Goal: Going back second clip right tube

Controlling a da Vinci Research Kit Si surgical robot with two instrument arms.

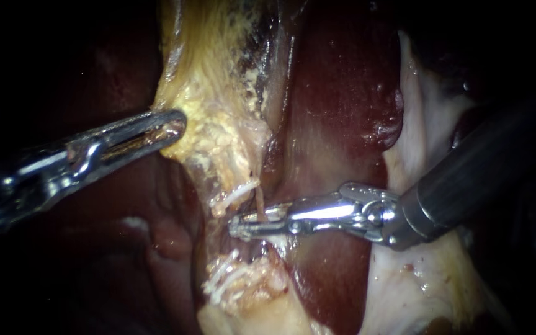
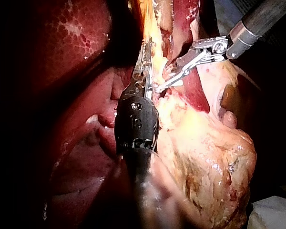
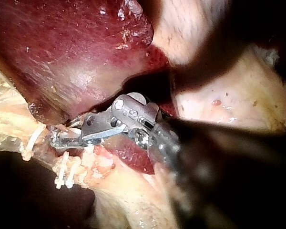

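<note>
Endoscope view: right instrument [image 1: 236, 226] astride tube [image 1: 260, 203]

My left instrument [image 1: 178, 126] grips the fatty tissue [image 1: 209, 105] at its left edge. My right instrument [image 1: 237, 226] has its jaws astride a thin tube [image 1: 259, 203], clips [image 1: 238, 192] above and below them, liver [image 1: 342, 80] behind.

The left instrument [image 1: 172, 126] and right instrument [image 1: 238, 226] are slim polished steel with hinge pins, the right's shaft dark grey.
</note>
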